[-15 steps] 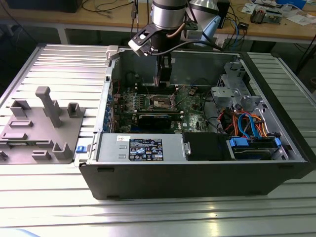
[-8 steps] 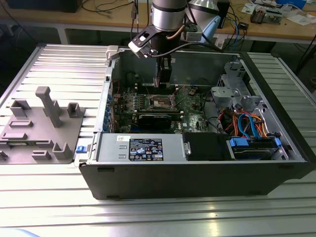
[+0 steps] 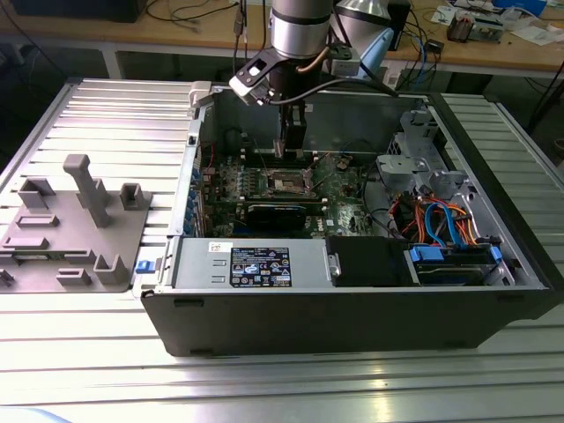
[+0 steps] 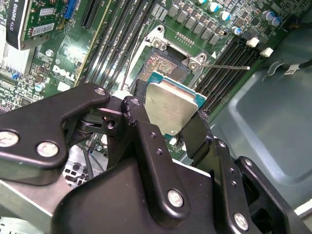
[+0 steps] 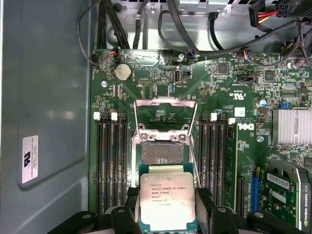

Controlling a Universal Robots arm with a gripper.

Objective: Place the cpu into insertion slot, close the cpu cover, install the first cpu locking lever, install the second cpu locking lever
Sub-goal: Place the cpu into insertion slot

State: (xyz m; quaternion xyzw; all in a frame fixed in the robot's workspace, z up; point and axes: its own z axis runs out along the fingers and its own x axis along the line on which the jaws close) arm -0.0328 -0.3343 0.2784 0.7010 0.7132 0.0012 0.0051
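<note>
A: Starting from the biggest: ribbed metal table (image 3: 106, 115), grey holder block (image 3: 79, 220) at the exterior view's left, open computer case (image 3: 352, 330) lying on the table, arm (image 3: 300, 26) reaching down inside, over the green motherboard (image 3: 345, 189). And the tool?

B: Black gripper (image 3: 292, 141) pressed against the cpu (image 5: 167, 200) from two sides, fingers (image 4: 195, 139) pinching its edges, silver face turned to the cameras in both wrist views. Held above the board, just beside the insertion slot (image 5: 161, 155), overlapping only its near edge in the first wrist view.

A: So not yet seated?

B: Judged not seated. Dark contact field of the slot bare. Beyond it the cpu cover (image 5: 163, 132) swung up and back, square window open. One thin locking lever (image 4: 229, 67) sticking out sideways, unhooked. Another thin wire along the slot's other side, perhaps the second lever, hard to tell. Nothing of the four steps finished, as far as can be seen: placing under way, then cover and both levers left to do.

A: Any brands, labels, writing?

B: Plenty, but left unread. Large black-and-blue sticker (image 3: 260, 264) on the grey power supply box (image 3: 203, 260); white sticker (image 5: 29, 158) on the grey case wall (image 5: 48, 97); label on the graphics card (image 5: 287, 195); white letters printed on the board; fine lines of print on the cpu's metal top.
</note>
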